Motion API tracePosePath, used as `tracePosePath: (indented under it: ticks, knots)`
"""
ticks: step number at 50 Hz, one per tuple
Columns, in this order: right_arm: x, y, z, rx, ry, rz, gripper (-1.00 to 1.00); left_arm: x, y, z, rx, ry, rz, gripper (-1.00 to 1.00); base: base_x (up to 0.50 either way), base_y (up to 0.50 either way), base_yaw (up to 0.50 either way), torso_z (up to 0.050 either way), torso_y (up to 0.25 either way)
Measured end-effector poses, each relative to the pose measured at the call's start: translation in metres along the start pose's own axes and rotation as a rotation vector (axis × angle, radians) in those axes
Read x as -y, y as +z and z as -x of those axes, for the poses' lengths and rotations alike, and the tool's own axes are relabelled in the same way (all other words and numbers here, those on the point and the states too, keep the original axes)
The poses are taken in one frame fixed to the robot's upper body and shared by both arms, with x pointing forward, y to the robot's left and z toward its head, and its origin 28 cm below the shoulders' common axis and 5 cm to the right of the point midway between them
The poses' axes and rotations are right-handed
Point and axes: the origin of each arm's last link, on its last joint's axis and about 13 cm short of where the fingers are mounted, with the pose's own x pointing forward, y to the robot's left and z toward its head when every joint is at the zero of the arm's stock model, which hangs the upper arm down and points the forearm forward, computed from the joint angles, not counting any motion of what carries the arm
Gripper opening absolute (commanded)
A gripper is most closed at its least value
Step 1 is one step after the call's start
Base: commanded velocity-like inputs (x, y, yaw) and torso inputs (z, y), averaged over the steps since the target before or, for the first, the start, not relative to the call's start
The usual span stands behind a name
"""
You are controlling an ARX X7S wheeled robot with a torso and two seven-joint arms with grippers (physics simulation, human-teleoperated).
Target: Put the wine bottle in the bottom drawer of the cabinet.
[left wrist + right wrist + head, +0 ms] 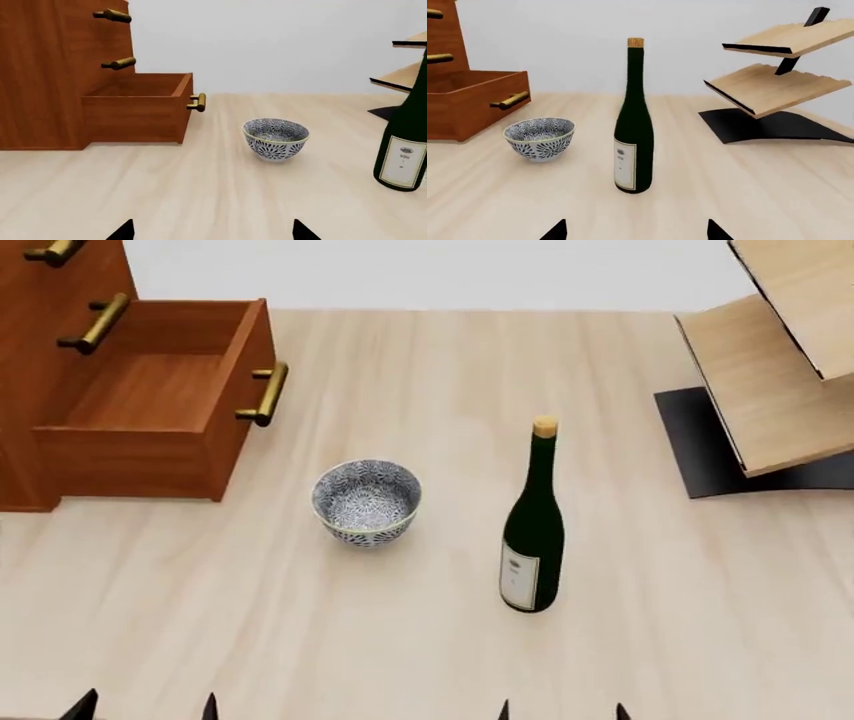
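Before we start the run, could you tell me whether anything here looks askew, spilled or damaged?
Nothing stands out. The wine bottle stands upright and corked, the patterned bowl sits upright beside it, and the bottom drawer is pulled open and looks empty.

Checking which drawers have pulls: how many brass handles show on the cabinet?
3: one on the open bottom drawer at, two on the closed fronts above at and. Higher ones may be out of frame.

only the black, pointed fingertips (210, 705) of 2 grippers show, plain and unmarked.
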Motion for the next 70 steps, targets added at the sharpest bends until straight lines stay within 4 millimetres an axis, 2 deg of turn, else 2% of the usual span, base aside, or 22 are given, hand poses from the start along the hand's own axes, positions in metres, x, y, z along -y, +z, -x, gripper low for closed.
tracePosePath:
  ticks: [22,70]
  knots:
    - [-0.0006,0.0005,0.0006,0.007,0.001,0.008,1.00,0.0002,-0.0003,-0.0002,-0.001,-0.010,-0.003,1.00,0.00,0.00,0.00,0.050,0.000]
    - [-0.0027,0.0004,0.0014,0.015,0.020,0.045,1.00,0.0007,-0.0010,0.0003,0.021,0.005,-0.020,1.00,0.00,0.25,0.00,0.000,0.000]
